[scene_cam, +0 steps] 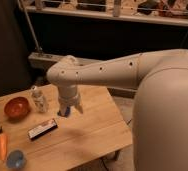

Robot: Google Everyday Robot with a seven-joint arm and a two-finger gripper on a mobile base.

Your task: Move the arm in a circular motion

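The cream-white arm (112, 72) reaches from the right across the view, bends at a rounded elbow (62, 75) and points down over the wooden table (87, 135). Its gripper (70, 108) hangs well above the table's middle, right of a small clear bottle (39, 99) and above a dark flat bar (42, 128). The gripper holds a blue sponge.
An orange-red bowl (16, 107) sits at the table's left. A carrot (2, 144) and a small blue cup (15, 159) lie near the front left corner. A dark wall and a railing (112, 15) run behind the table.
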